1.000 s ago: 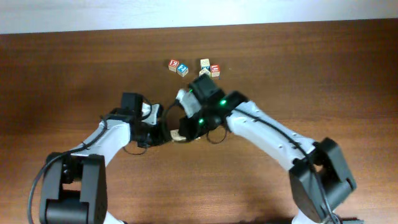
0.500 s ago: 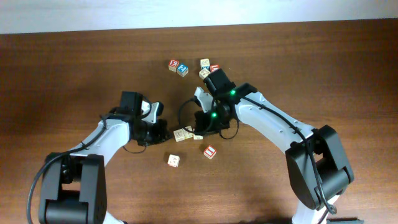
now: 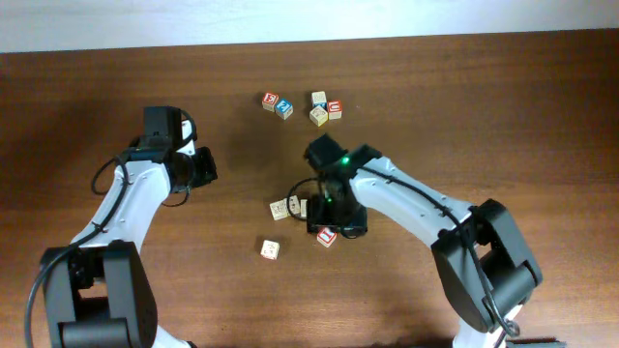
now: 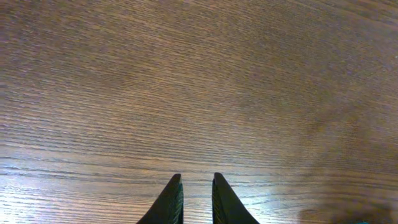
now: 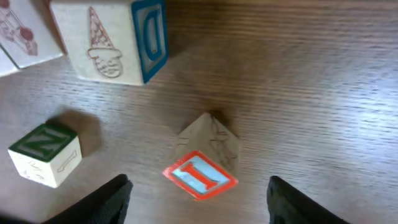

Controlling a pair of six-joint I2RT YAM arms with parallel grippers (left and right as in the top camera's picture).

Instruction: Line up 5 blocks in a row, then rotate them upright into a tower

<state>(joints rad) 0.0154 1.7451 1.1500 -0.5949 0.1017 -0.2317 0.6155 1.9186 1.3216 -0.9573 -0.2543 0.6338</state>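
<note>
A pale-wood block with a red-framed letter I (image 5: 202, 174) lies on the table between the fingers of my right gripper (image 5: 199, 186). The jaws stand wide open and touch neither side of it. From above, that gripper (image 3: 330, 224) hangs over the same block (image 3: 326, 237). Three tan blocks (image 3: 280, 209) (image 3: 297, 205) sit just left of it, and another block (image 3: 270, 249) lies nearer the front. My left gripper (image 3: 205, 166) is far off to the left over bare wood. Its fingers (image 4: 169, 199) are a narrow gap apart, with nothing between them.
A cluster of cubes stands at the back: a red one (image 3: 270, 100), a blue one (image 3: 284, 108), a tan one (image 3: 318, 98), a yellowish one (image 3: 318, 116) and another red one (image 3: 335, 109). The right wrist view shows a green N cube (image 5: 45, 152) and a blue D cube (image 5: 109, 43).
Both grippers were shut and close together at the centre. The left arm has pulled back to the left. The right gripper has opened and moved over the red I block.
</note>
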